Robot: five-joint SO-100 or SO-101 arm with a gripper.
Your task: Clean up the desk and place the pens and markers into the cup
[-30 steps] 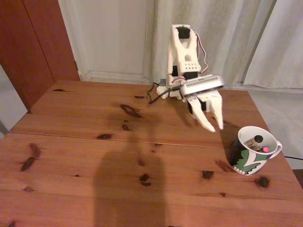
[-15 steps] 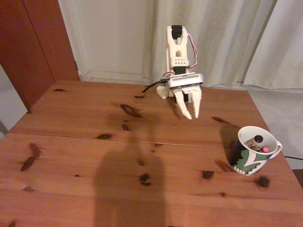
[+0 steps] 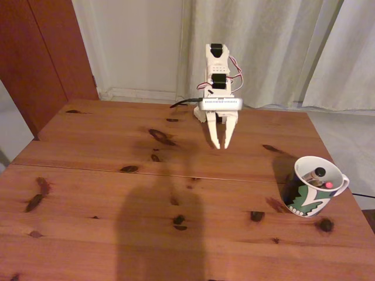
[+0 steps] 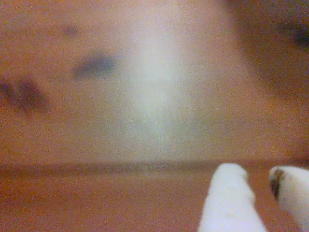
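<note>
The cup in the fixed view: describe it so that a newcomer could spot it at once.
On the large reddish-brown pine desk, look near the right edge, away from the white end effector. There stands the white ceramic cup with a handle and a dark green, black and white pattern, pens inside it.

Domestic room, by the evidence. In the fixed view, a knotty pine tabletop [image 3: 105, 193] stands before full-length pale curtains [image 3: 281, 47] and a white panelled door [image 3: 135, 47] with a skirting board beneath. A reddish-brown wooden cabinet [image 3: 41, 52] occupies the left. Lighting is dim and warm.
</note>
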